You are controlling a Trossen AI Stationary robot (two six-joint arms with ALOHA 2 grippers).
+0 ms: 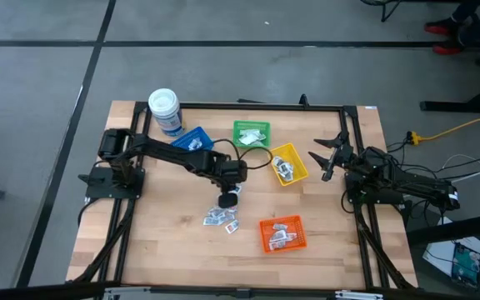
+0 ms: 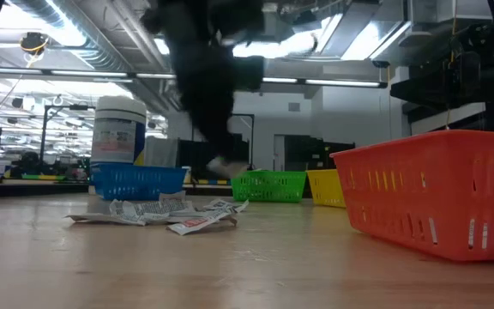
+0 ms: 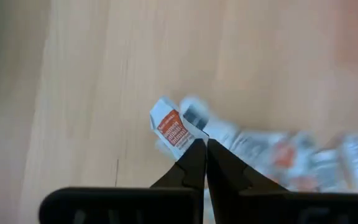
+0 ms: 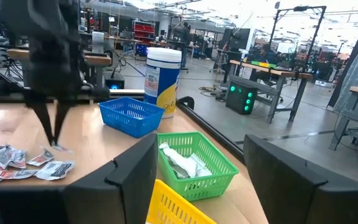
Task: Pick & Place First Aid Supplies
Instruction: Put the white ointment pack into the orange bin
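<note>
The first aid supplies are small white and silvery packets. Several lie in a loose pile (image 1: pixel 221 218) on the wooden table, also showing in the low view (image 2: pixel 157 213) and the right wrist view (image 4: pixel 17 163). My left gripper (image 1: pixel 230 197) stands just beyond the pile's far side, shut on one white packet with a red mark (image 3: pixel 173 126). My right gripper (image 1: pixel 327 158) waits open and empty at the table's right, beside the yellow bin (image 1: pixel 288 163). More packets lie in the blue (image 1: pixel 192 140), green (image 1: pixel 251 133), yellow and orange (image 1: pixel 282 233) bins. My left gripper pinches the packet by one edge (image 3: pixel 190 138) between its two fingertips. The fingers come from above, pointing down. The packet sticks out beyond the fingertips and is lifted a little clear of the table, as the low view (image 2: pixel 224 163) shows.
A white-lidded round jar with a blue label (image 1: pixel 165 109) stands at the table's far left behind the blue bin. The four bins stand in an arc from far left to near right of the pile. Bare wood lies at the near left (image 1: pixel 157 250).
</note>
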